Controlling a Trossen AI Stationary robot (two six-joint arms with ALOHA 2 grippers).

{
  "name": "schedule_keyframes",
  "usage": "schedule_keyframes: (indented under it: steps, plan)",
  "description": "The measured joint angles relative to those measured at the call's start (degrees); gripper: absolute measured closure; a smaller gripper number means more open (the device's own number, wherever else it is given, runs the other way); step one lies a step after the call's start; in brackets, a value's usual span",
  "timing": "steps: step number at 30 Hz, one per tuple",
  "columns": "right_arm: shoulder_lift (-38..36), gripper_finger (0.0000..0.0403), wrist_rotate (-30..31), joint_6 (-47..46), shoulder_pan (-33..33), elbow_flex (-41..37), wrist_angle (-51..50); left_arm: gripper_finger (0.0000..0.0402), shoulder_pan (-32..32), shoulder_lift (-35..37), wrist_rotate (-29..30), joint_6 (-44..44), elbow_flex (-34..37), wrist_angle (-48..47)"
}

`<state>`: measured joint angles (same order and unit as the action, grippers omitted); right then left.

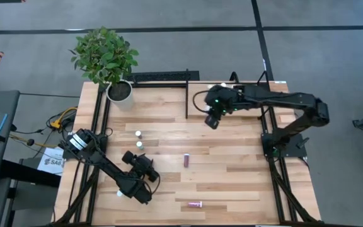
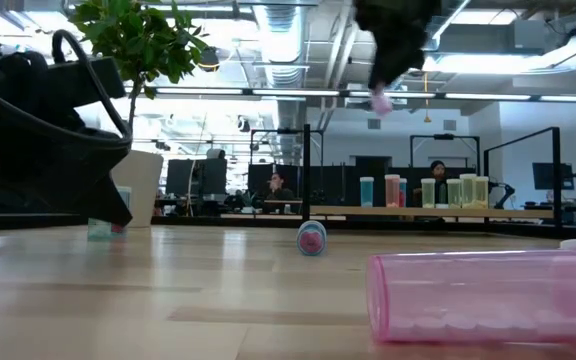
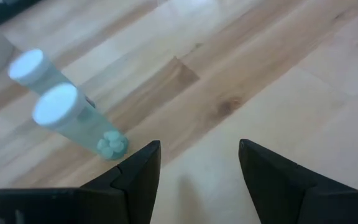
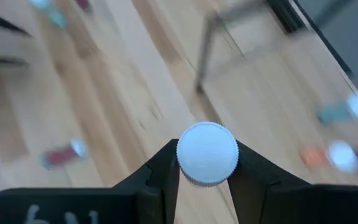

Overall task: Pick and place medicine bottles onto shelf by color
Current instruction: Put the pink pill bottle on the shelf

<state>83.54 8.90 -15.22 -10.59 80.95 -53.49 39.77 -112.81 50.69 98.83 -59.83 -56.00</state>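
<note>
My right gripper [image 1: 212,121] hangs high over the shelf's near left corner, shut on a pink medicine bottle [image 2: 380,101] with a white cap. The shelf [image 1: 187,104] stands at the table's far side; in the low view several bottles [image 2: 428,190] stand upright on it. My left gripper [image 3: 199,168] is open low over the table's near left part, pointing at two pale teal, white-capped bottles [image 3: 61,112] that stand upright on the planks just beyond its fingers. A magenta bottle [image 1: 186,160] and a pink one [image 1: 195,204] lie on their sides. My right gripper pinches the pink bottle between its two fingers at the white cap's sides [image 4: 207,154]. The fingers slant down from above. The bottle is lifted well clear of the table, and its pink body [image 2: 380,101] shows below the fingertips.
A potted plant [image 1: 106,57] in a white pot stands at the far left corner. A small white-capped thing [image 1: 119,193] sits by the left arm's elbow. The large pink bottle lying on its side [image 2: 488,295] fills the near right of the low view. Bare planks lie mid-table.
</note>
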Motion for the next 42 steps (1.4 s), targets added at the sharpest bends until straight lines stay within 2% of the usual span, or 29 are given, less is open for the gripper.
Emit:
schedule_keyframes:
  steps: [6,12,18,24,27,34,42]
  plan:
    - [-7.2,0.0267,2.1,-7.6,0.0,-10.8,0.4,0.0196,-0.1,0.7,4.6,0.0,0.0,-3.5]
    - [-14.0,0.027,2.4,-17.1,0.6,-22.8,7.0,0.0196,-1.4,0.8,8.6,-0.9,0.0,-4.8]
    - [-16.2,0.0267,6.4,-19.3,1.3,-28.0,8.4,0.0196,-4.2,0.8,9.4,-1.0,0.0,-4.5]
    - [-15.8,0.0268,14.3,-16.3,-1.6,-28.9,8.9,0.0196,-8.2,0.8,12.8,-0.9,-1.4,-5.4]
    - [-15.8,0.0269,15.9,-14.2,-4.4,-28.9,11.0,0.0196,-10.4,0.8,13.0,-0.8,-1.9,-6.5]
    - [-15.8,0.0269,14.8,-3.1,-8.7,-28.9,18.7,0.0196,-14.4,0.9,13.0,-1.2,-2.1,-6.5]
    - [-13.9,0.0269,7.1,6.1,-10.6,-28.9,33.5,0.0196,-17.1,0.9,14.4,-1.1,-2.1,-6.5]
